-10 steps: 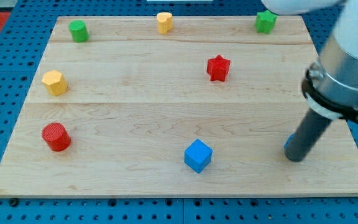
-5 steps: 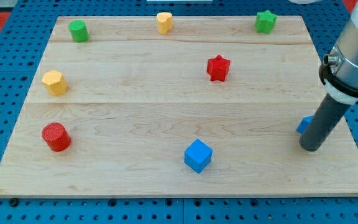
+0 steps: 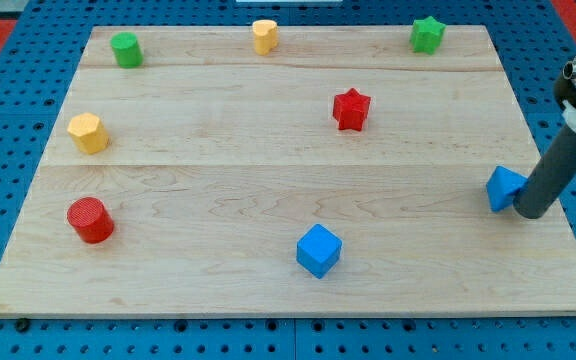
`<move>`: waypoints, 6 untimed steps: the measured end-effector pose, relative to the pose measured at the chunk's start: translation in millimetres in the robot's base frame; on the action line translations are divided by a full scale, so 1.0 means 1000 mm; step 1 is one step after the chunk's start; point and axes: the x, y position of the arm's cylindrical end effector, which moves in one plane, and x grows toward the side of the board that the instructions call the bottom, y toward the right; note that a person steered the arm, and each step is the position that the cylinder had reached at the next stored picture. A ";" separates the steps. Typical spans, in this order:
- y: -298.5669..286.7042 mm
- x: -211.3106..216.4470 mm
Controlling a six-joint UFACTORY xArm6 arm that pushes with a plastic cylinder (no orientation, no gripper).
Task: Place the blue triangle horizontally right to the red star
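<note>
Camera view, my tip [image 3: 530, 213] touching blue triangle [image 3: 505, 188] on its right, near surface [image 3: 268, 180] right edge, red star [image 3: 350, 109] well apart up-left, no tool fitted, bare rod only.

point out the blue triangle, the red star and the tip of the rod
blue triangle [image 3: 505, 187], camera view, on its top face
red star [image 3: 350, 107], camera view, centre of its top
my tip [image 3: 530, 213], camera view, rod's very end, beside the triangle's right

The rod [image 3: 548, 170] covers the blue triangle's [image 3: 505, 187] right side, and the arm above it seems cut off by the view's right edge
</note>
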 end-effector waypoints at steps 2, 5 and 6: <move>-0.001 0.005; -0.015 0.003; -0.060 -0.018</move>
